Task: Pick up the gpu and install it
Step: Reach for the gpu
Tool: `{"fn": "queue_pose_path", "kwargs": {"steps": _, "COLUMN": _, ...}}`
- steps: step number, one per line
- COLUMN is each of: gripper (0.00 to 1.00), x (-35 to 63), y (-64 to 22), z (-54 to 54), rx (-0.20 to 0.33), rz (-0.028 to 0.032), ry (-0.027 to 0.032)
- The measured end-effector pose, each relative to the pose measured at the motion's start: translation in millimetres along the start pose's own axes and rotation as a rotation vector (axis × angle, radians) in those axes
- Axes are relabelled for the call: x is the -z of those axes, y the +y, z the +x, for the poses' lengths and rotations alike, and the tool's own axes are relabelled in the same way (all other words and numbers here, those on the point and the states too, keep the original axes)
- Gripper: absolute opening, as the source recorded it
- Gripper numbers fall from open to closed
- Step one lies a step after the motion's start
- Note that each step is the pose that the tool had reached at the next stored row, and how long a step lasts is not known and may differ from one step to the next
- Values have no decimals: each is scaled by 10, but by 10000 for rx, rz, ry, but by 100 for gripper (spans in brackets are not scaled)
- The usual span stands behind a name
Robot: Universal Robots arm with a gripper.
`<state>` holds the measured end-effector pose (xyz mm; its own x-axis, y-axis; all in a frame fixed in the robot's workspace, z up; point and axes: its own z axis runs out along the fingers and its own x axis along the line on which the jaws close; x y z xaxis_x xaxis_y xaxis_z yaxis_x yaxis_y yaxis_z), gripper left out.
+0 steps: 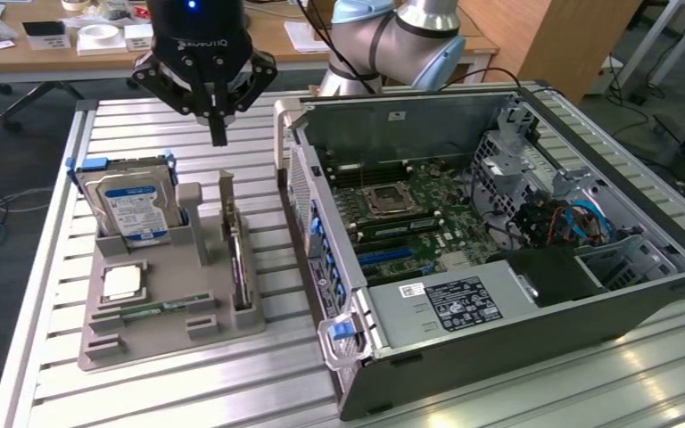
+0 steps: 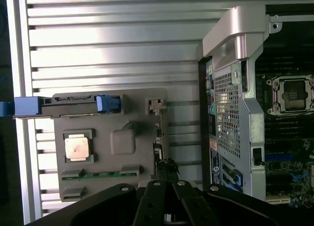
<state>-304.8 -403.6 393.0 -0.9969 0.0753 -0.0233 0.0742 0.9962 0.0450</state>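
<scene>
Gripper [image 1: 218, 135] hung empty, fingers pressed together, above the gray holder [image 1: 140, 343]; gpu [image 1: 239, 266] stood on edge in its slot, below the fingertips and well apart, untouched; judged: fingers must part, straddle the thin card squarely, and keep off the hard drive [image 1: 138, 207] beside it.

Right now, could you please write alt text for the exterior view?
A shut claw hangs above a grey holder where the gpu stands on edge beside a hard drive; an open computer case lies at the exterior view's right.
</scene>
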Motion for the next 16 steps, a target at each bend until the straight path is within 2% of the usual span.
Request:
{"fn": "queue_pose_path", "kwargs": {"steps": 12, "gripper": 11, "x": 5, "y": -130, "z": -8, "rx": 0, "rz": -5, "ry": 0}}
{"fn": "queue_pose_path", "kwargs": {"steps": 16, "gripper": 11, "x": 6, "y": -134, "z": -8, "rx": 0, "rz": -4, "ry": 0}}
